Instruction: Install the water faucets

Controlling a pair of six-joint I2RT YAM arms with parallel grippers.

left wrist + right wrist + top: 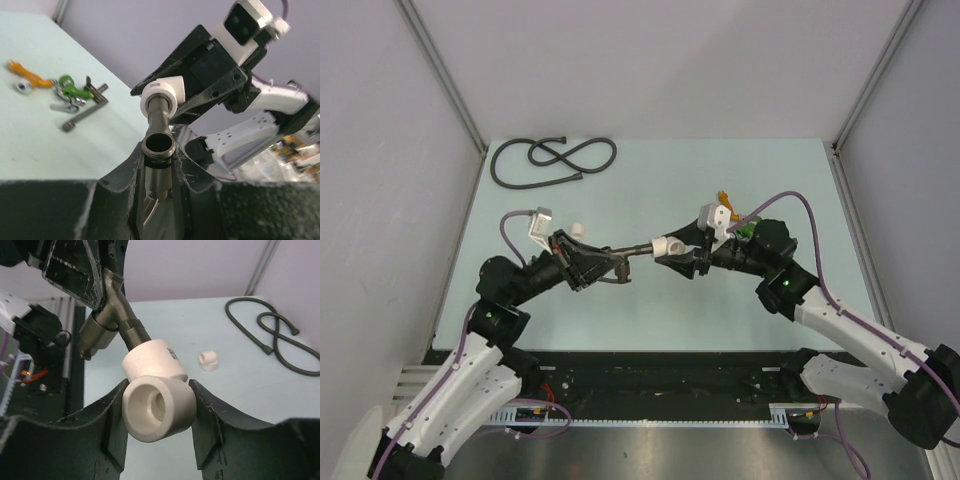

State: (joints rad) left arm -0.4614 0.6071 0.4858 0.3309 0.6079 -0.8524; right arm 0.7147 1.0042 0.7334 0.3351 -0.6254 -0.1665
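Note:
My left gripper [610, 268] is shut on a dark metal faucet [632, 252], held above the table's middle. In the left wrist view the faucet's open threaded mouth [159, 144] sits between my jaws. Its thin pipe end goes into a white plastic elbow fitting [668, 245], and my right gripper [678, 262] is shut on that fitting. In the right wrist view the elbow [157, 407] fills the gap between my jaws, with the faucet [112, 315] entering it from above. A second faucet with a long thin pipe [85, 112] lies on the table.
A coiled black hose [552, 160] lies at the far left. A small white fitting [579, 229] sits on the table near my left wrist. Green [70, 86] and orange [27, 75] parts lie beside the second faucet. Grey walls close in both sides.

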